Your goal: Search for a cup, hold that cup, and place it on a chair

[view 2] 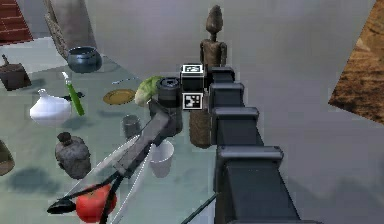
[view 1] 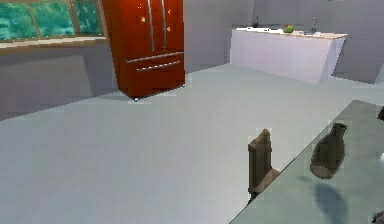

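Cup, white, stands on the worktop near its edge on the arm side view's right, just beside the claw. Whether the claw grasps anything cannot be told. A red fruit lies near the fingertips.

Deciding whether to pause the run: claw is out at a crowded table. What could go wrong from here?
The claw is in among a small white cup, a red round fruit and a squat dark vase; a sweep may knock one over.
The tall brown wooden statue stands close by the dark square arm; turning could topple it.
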